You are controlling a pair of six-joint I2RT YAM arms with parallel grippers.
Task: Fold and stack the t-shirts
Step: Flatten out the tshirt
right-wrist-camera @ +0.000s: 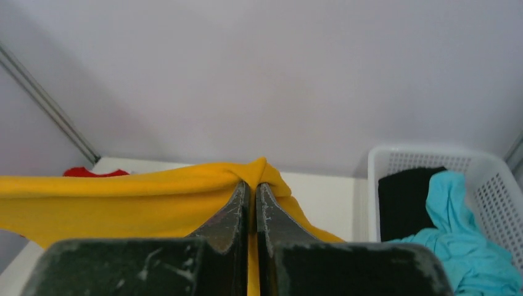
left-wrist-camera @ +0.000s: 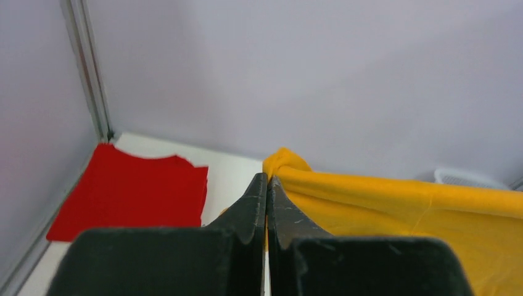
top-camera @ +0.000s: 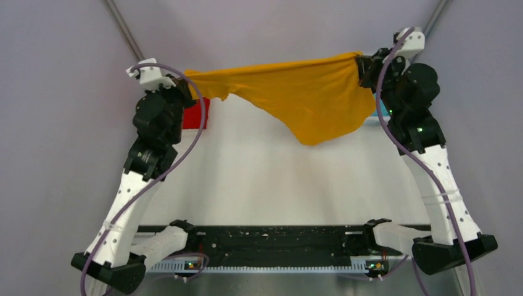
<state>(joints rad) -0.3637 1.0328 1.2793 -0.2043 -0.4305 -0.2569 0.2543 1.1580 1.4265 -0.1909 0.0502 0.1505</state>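
The orange-yellow t-shirt [top-camera: 296, 95] hangs stretched in the air between my two grippers over the far half of the table. My left gripper [top-camera: 185, 89] is shut on its left end, seen in the left wrist view [left-wrist-camera: 267, 179] with the cloth [left-wrist-camera: 395, 203] bunched at the tips. My right gripper [top-camera: 365, 69] is shut on its right end, seen in the right wrist view [right-wrist-camera: 251, 185] with the cloth [right-wrist-camera: 123, 197] running left. A folded red t-shirt [left-wrist-camera: 132, 194] lies flat at the far left corner [top-camera: 196, 115]. The cyan-blue t-shirt [right-wrist-camera: 462, 240] and black t-shirt [right-wrist-camera: 404, 200] lie in the basket.
The white mesh basket [right-wrist-camera: 499, 185] stands at the far right, mostly hidden behind my right arm in the top view. Grey walls close in the table at the back and sides. A black rail [top-camera: 271, 237] runs along the near edge.
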